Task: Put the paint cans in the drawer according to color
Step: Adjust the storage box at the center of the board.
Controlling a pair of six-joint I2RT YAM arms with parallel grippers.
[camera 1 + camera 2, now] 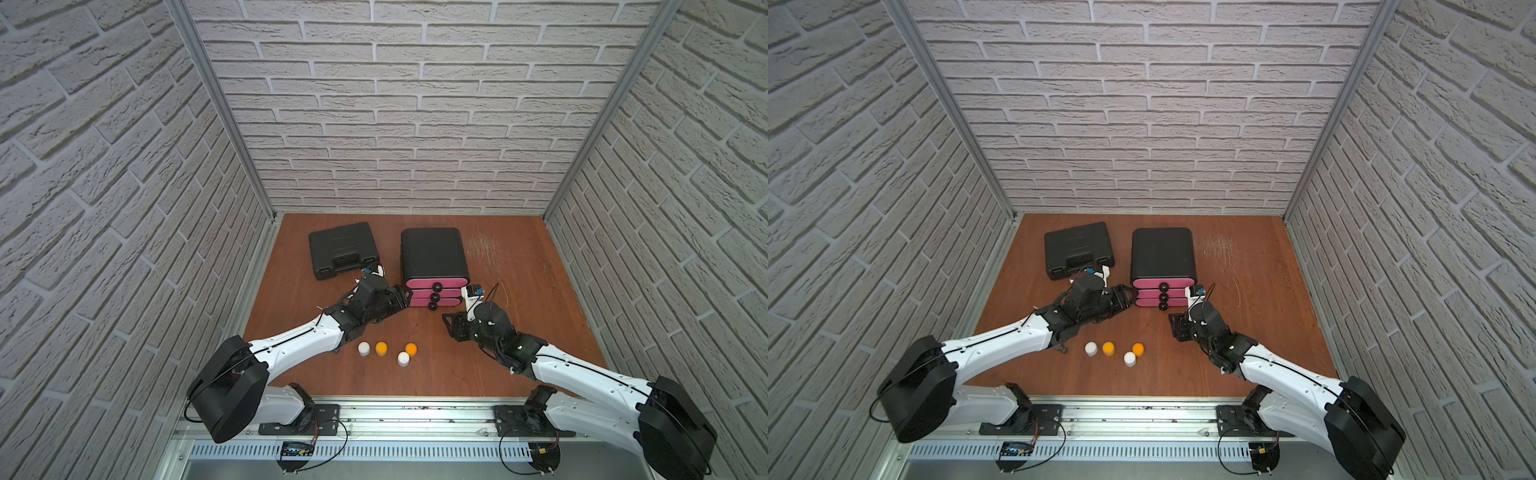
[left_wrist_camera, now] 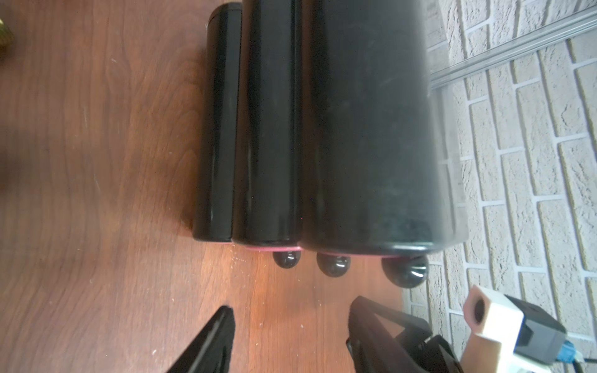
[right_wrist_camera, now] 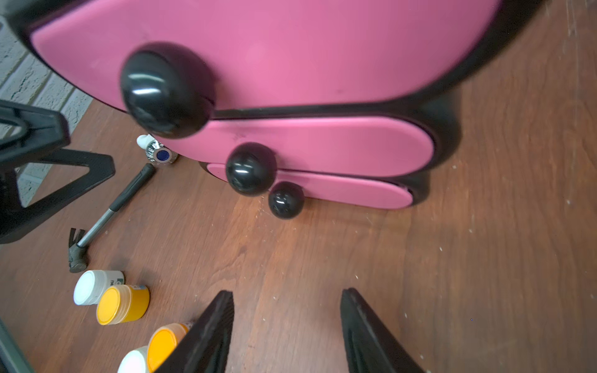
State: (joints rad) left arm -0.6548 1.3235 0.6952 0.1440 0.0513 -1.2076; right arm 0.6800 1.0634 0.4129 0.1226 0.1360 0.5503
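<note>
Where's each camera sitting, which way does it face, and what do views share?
Top views: high above the robot's base, looking down at the table; left arm, right arm show.
Left wrist: on left arm, facing the chest's black side; jaws show.
Right wrist: on right arm, facing pink drawer fronts, paint jars; jaws show.
Shared: the knobs.

Two white, two orange paint cans [image 1: 381, 348] upright before closed drawer [image 1: 432, 253].

Pretty clearly a robot lab cell: fake-brick panels [image 1: 415, 124] wall in the wooden table [image 1: 540, 270], aluminium rail [image 1: 415, 415] along the table's front edge.
</note>
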